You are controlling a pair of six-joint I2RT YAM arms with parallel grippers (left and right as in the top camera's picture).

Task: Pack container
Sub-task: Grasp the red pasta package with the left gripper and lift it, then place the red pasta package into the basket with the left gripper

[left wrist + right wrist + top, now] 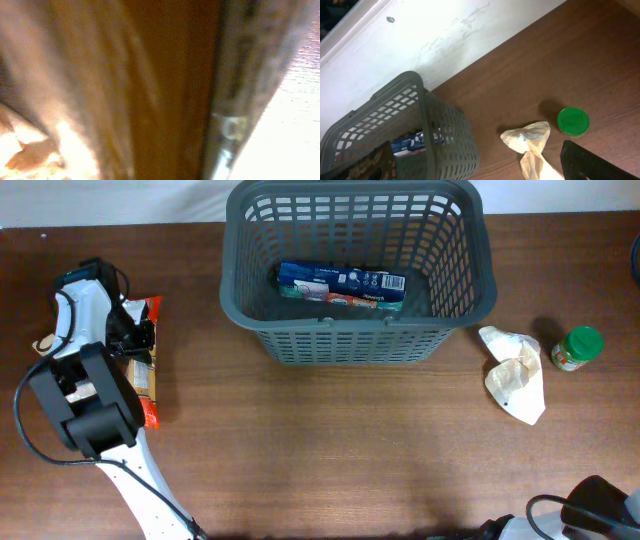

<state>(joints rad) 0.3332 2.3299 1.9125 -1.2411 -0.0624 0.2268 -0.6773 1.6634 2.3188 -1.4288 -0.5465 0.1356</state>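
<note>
Left claw (133, 336) was seen right over red snack packet (147, 385) by left edge; opening could not be told, wrist view blurred. Right claw (475, 150) was spread wide, nothing held. Basket (355, 345) was set mid far edge, blue packet (340, 280) inside. Crumpled wrapper (515, 375) and green-lidded jar (578, 347) were seen toward right edge.

Left wrist view blurred, glare-washed

Green-lidded jar (578, 347) just beside crumpled cream bag (515, 373), on brown wooden table (330, 450), white wall (445, 40) behind
</note>
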